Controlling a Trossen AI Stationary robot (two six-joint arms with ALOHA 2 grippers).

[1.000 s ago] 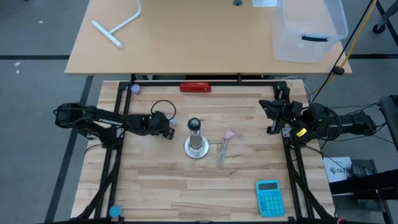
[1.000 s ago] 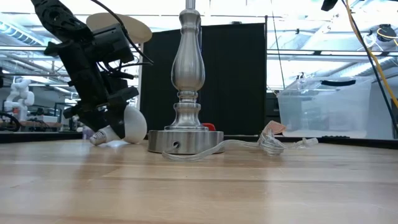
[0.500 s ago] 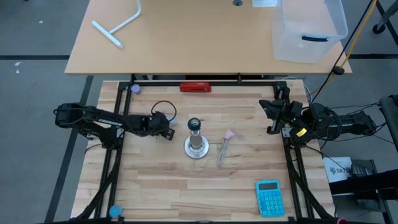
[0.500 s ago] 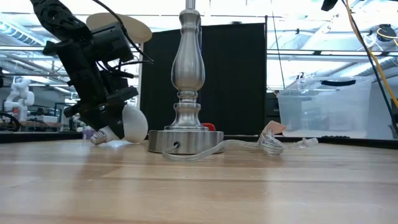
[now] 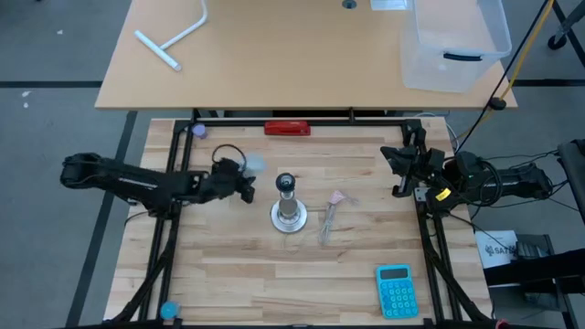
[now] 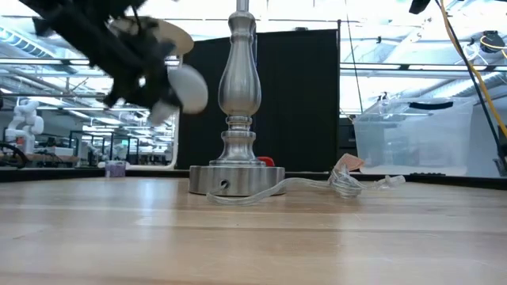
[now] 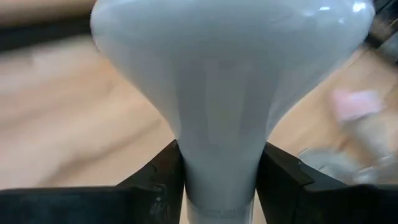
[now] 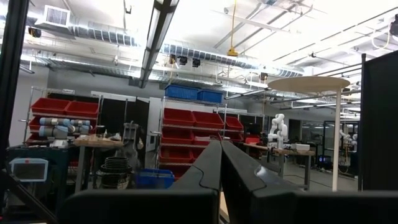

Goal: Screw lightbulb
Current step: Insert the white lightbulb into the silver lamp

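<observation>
My left end effector (image 7: 217,180) is clamped on the lightbulb's (image 7: 230,74) narrow neck, holding it off the bench beside the lamp (image 5: 287,208), toward the left edge. It looks light, smooth, probably fragile; grip gently there. My right end effector (image 8: 219,180), fingers together, waits at the right edge.

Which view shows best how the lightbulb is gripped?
The left wrist view: the left pincer clamps the lightbulb at its neck. The low view blurs it; the high view shows a pale spot; the right wrist view misses it.
</observation>
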